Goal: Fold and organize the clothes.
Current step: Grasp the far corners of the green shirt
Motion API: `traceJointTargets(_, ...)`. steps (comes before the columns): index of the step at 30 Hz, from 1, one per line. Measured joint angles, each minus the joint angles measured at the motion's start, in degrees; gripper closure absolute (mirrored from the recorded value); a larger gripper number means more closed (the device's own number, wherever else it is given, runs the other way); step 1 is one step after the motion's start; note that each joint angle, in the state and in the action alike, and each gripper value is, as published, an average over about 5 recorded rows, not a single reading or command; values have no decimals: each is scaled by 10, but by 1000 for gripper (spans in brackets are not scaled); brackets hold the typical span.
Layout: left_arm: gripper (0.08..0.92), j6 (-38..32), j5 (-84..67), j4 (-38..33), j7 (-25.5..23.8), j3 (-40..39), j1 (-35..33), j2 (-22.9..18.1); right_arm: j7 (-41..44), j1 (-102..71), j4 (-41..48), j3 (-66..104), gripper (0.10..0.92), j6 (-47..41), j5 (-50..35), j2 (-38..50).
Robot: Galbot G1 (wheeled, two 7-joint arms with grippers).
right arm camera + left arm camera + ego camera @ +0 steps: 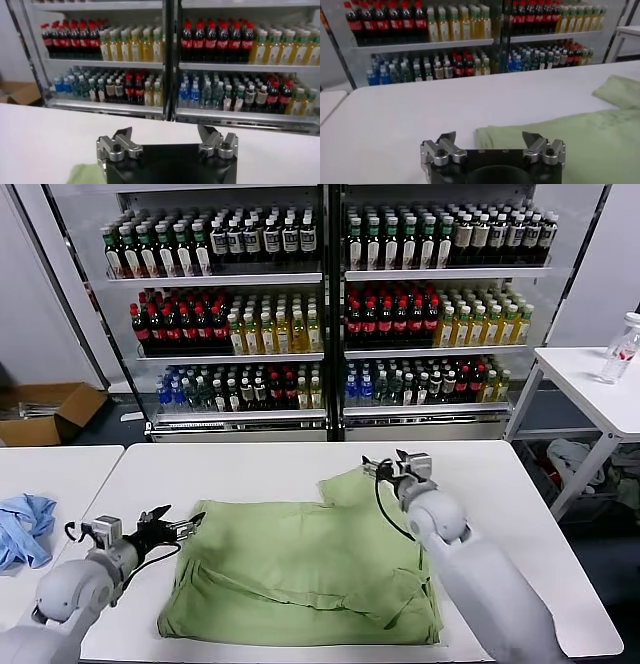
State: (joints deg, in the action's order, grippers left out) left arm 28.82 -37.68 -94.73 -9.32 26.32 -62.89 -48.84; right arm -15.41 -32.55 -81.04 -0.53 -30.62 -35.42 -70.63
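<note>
Shirt [305, 569] part-folded on table [250, 464]; you've more folds left. L gripper [178, 527] spread at left edge, R gripper [395, 469] spread far right, both empty.

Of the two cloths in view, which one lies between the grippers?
The light green polo shirt, spread on the middle table; the small blue cloth sits bunched on the separate left table.

- You are looking at a shop-like mock-up or test lab: glass-door drink coolers [325, 304] are holding rows of bottles [390, 316].
- White tables [250, 464] and a cardboard box [45, 412] are sitting around them.
</note>
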Motion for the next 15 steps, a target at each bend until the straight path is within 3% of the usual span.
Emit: traceJointTargets(15,191,-1,0,106,-6,-82,105,-6,10,35,125,-22,203,17,33,-57)
